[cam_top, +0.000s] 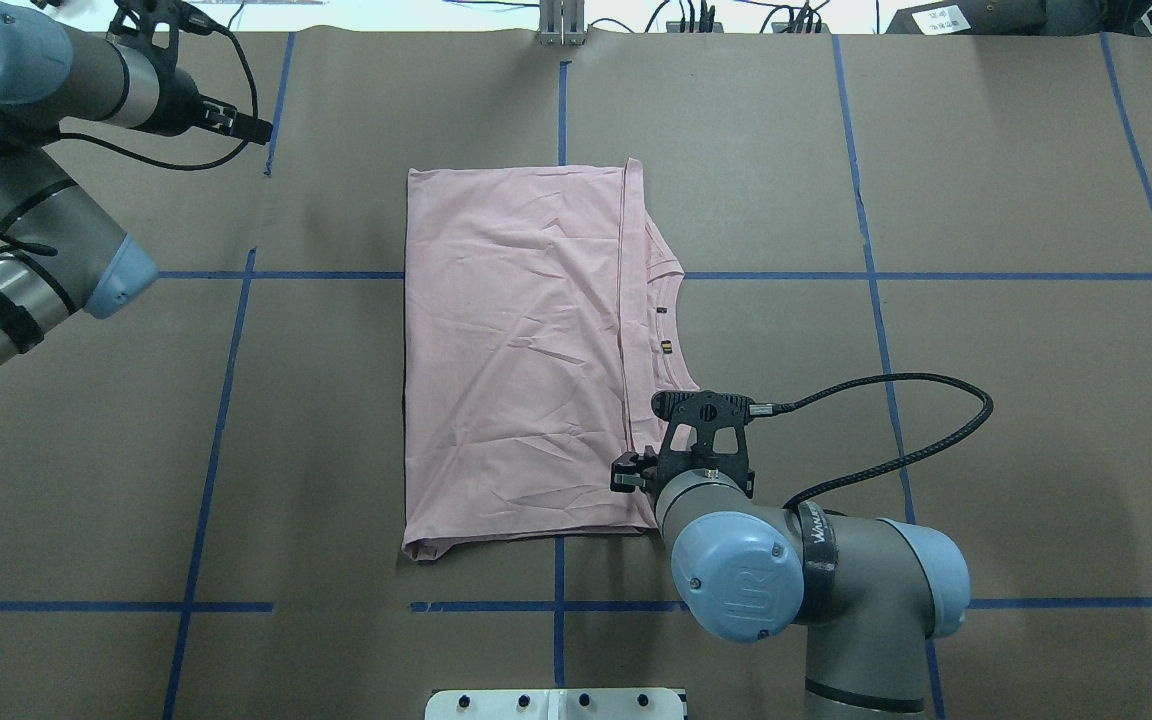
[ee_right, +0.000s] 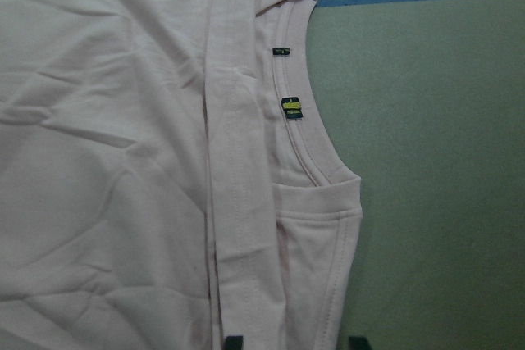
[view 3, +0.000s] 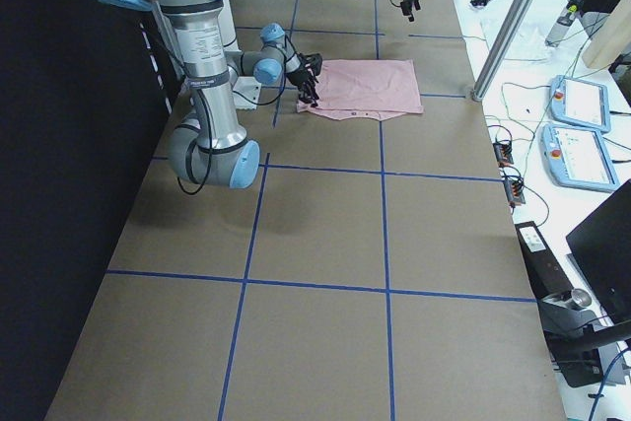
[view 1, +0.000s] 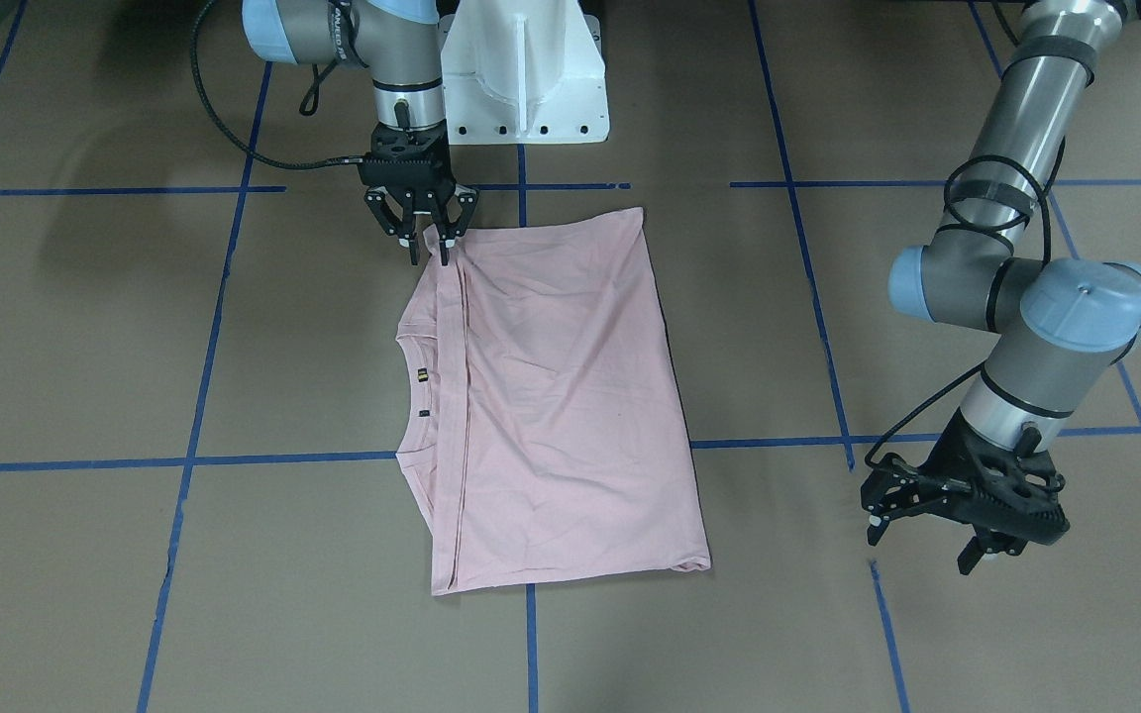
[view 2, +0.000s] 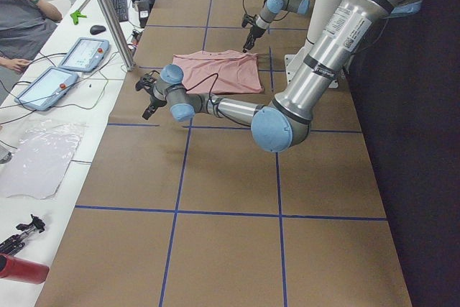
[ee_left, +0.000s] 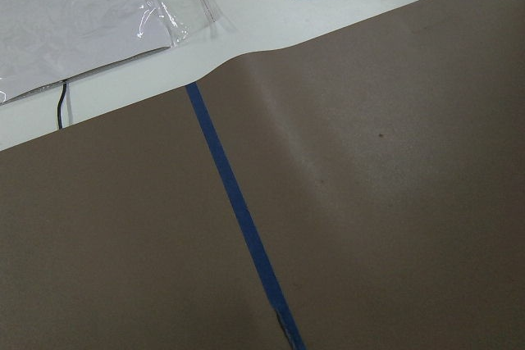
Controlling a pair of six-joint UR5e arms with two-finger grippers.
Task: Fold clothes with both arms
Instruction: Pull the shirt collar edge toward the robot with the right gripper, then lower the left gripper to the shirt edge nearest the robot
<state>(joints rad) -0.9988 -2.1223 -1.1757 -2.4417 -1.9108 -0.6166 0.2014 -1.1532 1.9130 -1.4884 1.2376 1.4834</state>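
The pale pink T-shirt [view 1: 561,396] lies flat on the brown table, folded over so that its hem band runs beside the ribbed collar [view 1: 410,396] and the small neck tags [ee_right: 290,106]. No print shows. My right gripper [view 1: 429,248] points down at the shirt's corner nearest the robot. It is open, and in the right wrist view [ee_right: 295,342] its fingertips [ee_right: 234,342] straddle the shoulder cloth. In the overhead view the shirt [cam_top: 516,350] lies mid-table and that gripper shows at its edge. My left gripper [view 1: 922,545] is open and empty, away from the shirt above bare table.
The white pedestal [view 1: 526,79] stands behind the shirt. Blue tape lines [view 1: 283,460] cross the brown table cover. The left wrist view shows the table's edge and a plastic bag [ee_left: 82,14] on a white bench. Tablets [view 2: 43,84] and a person [view 2: 21,12] are beside the table.
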